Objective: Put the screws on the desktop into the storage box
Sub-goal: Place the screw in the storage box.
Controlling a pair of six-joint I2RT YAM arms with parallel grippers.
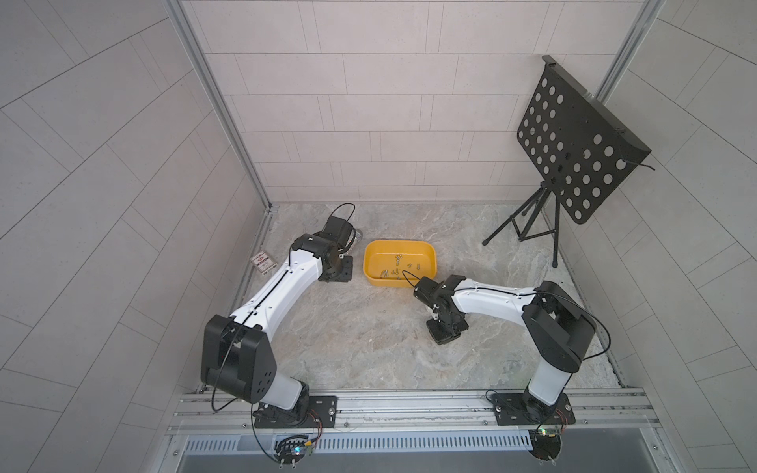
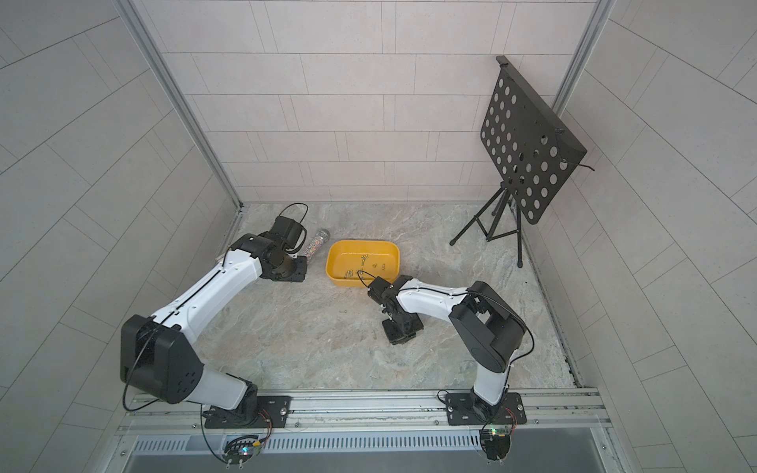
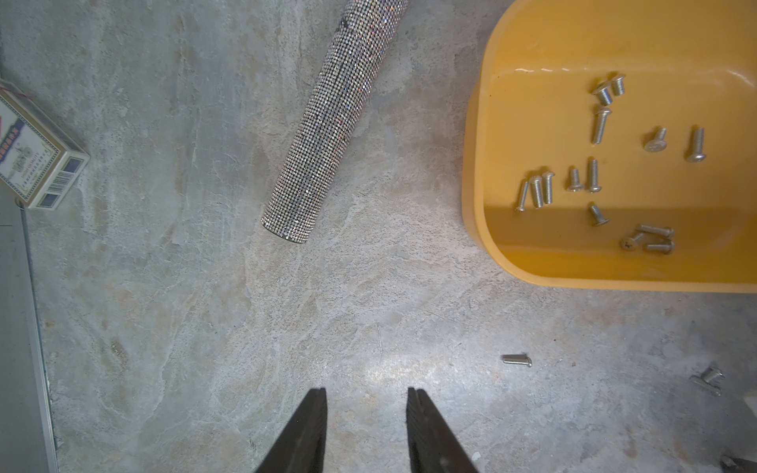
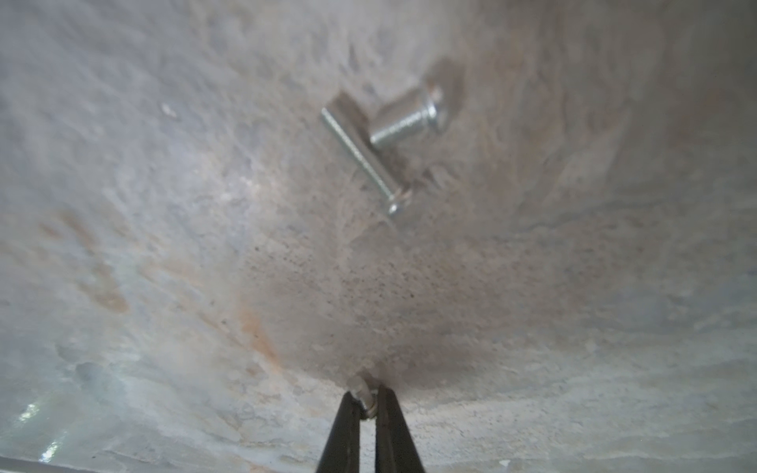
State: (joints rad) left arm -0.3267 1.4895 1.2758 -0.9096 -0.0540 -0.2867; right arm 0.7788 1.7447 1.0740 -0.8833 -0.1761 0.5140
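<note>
Clerk: Item one, far left: card box (image 3: 41,164), printed, flat on the surface (image 3: 205,307). Item two: your left claw (image 3: 366,399), dark tapered fingers standing apart, nothing between them. Item three: glitter tube (image 3: 327,123), long, with a beaded skin, lying beside the storage box (image 3: 475,164).

Checker: The box itself?

Clerk: Yellow plastic, smooth, with rounded corners. Over a dozen screws (image 3: 594,176) lie on its floor, silver, threaded and round-headed.

Checker: Outside it?

Clerk: One loose screw (image 1: 383,311) between your two claws, long axis running side to side. One angled pair (image 4: 368,155), one long and one stubby, seemingly touching, just ahead of your right claw (image 4: 368,399).

Checker: That claw's state?

Clerk: Clamped on a pinched screw (image 4: 362,389), tips low at the surface. From there the box lies beyond the claw, toward the back wall (image 1: 409,123) and slightly to the left arm's side. Your right arm looks the nearer carrier.
</note>
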